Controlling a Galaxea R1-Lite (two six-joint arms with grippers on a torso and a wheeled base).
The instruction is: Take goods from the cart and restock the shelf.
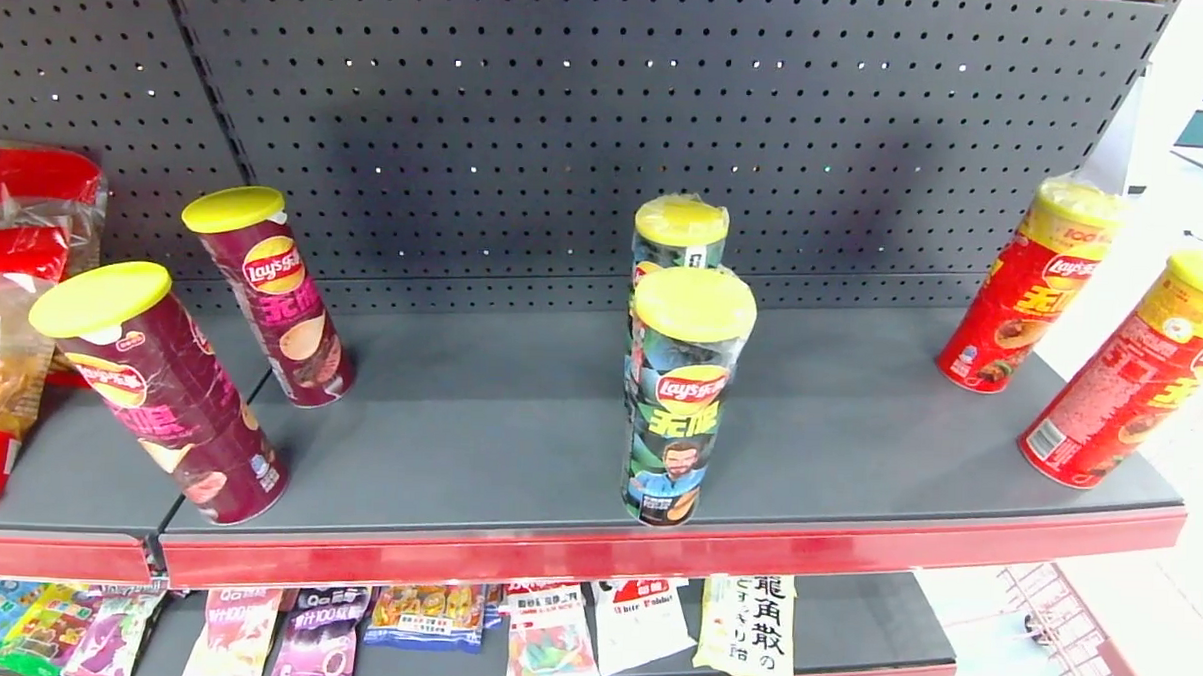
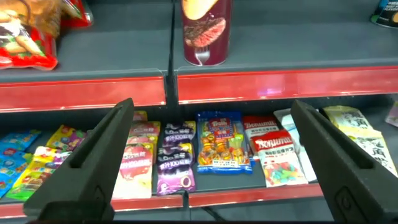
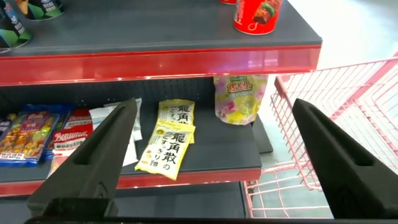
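Note:
On the grey shelf (image 1: 519, 415) stand two purple chip cans (image 1: 268, 291) on the left, two green cans (image 1: 685, 391) in the middle and two red cans (image 1: 1028, 288) on the right. My left gripper (image 2: 211, 165) is open and empty. It hangs in front of the lower shelf, below a purple can (image 2: 206, 31). My right gripper (image 3: 214, 162) is also open and empty, in front of the lower shelf's right end, below a red can (image 3: 256, 15). The pink wire cart (image 3: 329, 124) stands beside it, to the right of the shelf unit.
Snack bags (image 1: 12, 307) lean at the upper shelf's left end. The lower shelf holds several flat candy packets (image 2: 224, 143) and a yellow packet (image 3: 171, 140). A red lip (image 1: 654, 550) runs along the shelf front. Bare shelf lies between the can groups.

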